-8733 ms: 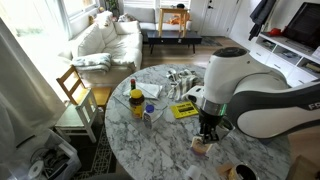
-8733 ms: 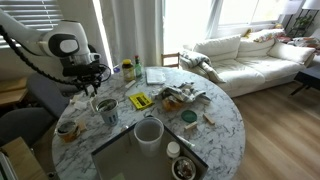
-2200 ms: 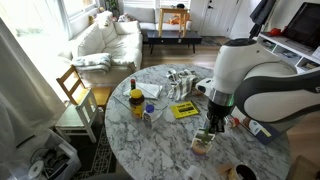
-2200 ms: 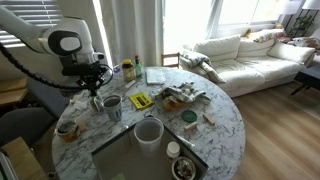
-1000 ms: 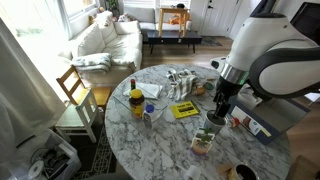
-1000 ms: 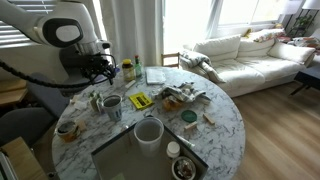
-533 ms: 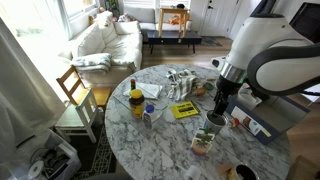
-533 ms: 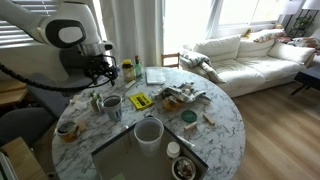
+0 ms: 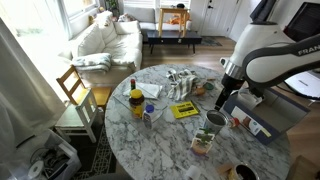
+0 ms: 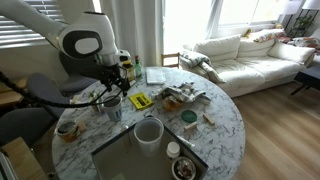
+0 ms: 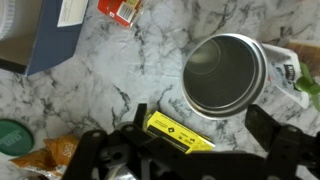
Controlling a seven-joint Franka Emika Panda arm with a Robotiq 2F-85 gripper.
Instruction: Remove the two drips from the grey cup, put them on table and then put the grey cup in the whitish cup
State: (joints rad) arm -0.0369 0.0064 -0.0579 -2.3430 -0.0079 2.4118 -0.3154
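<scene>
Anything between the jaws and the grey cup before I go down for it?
Nothing visible. The gripper hangs just above and beside the grey cup, whose mouth looks clear in the wrist view. The flat yellow booklet and a green-topped packet lie on the table next to it, the booklet likely too low to block.

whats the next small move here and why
Probably shift the gripper over the rim of the grey cup and lower it to grip that rim. In the wrist view the cup looks empty, a green-topped packet lies on the table beside it, and the fingers stand wide apart holding nothing. The whitish cup stands apart from it.
</scene>
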